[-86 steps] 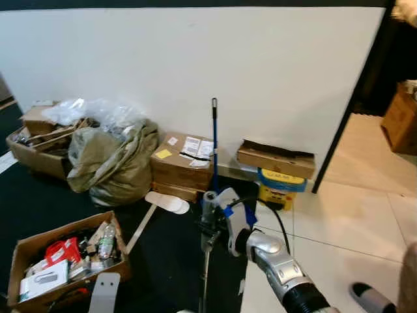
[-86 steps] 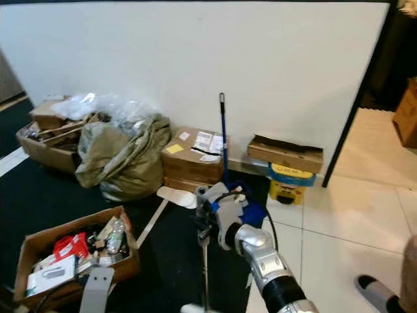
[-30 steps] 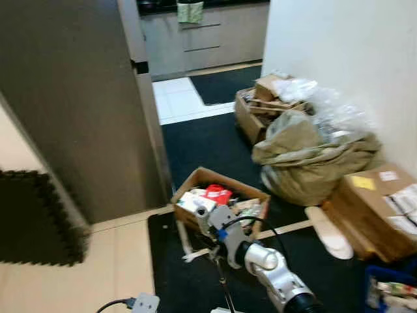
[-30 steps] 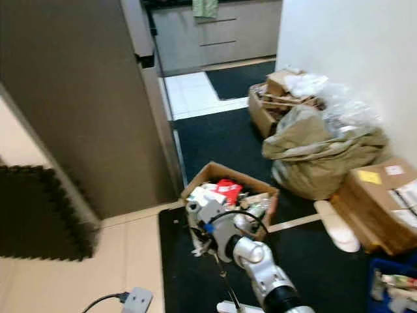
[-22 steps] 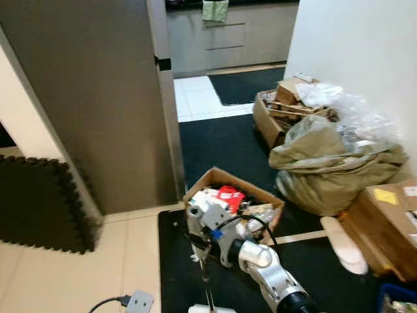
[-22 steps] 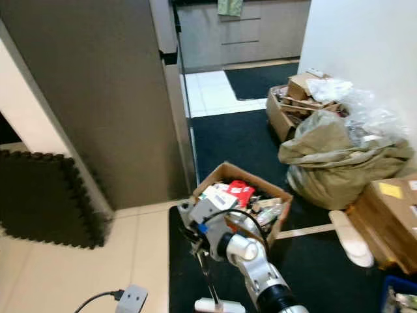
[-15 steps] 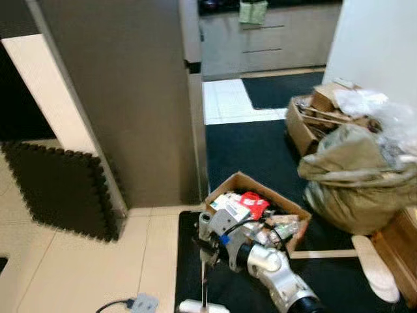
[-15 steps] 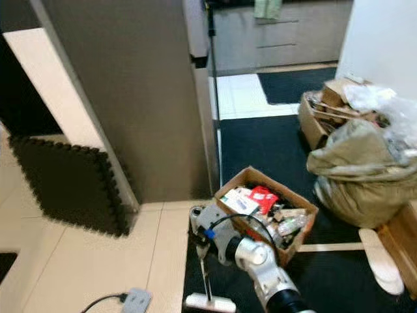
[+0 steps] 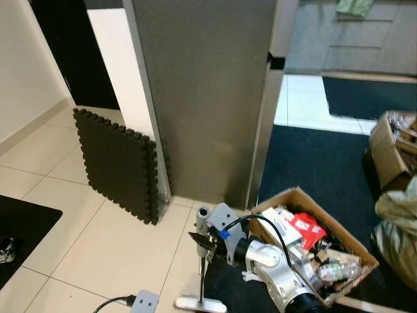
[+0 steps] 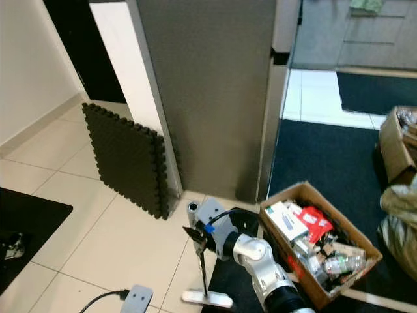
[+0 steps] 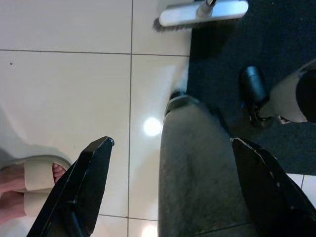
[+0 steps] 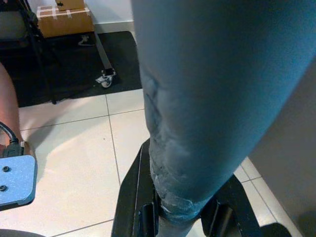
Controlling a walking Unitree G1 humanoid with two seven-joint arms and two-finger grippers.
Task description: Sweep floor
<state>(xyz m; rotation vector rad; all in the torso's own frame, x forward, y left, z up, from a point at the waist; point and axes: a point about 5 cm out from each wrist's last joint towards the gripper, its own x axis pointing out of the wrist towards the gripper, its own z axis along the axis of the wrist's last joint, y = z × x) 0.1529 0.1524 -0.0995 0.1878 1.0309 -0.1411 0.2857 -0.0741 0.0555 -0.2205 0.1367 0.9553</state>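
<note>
No lettering can be read anywhere (the packets in the cardboard box (image 9: 311, 242) blur).

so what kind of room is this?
Likely a home hallway next to a kitchen: pale tiled floor, a foam mat leaning on a dark partition, grey cabinet drawers beyond. The right gripper holds a broom handle.

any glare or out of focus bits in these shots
Left wrist view: ceiling-light glare spots on the tiles; the broom head is sharp. Right wrist view: the broom handle is a close blue-tinted blur. Eye views: evenly lit, sharp.
</note>
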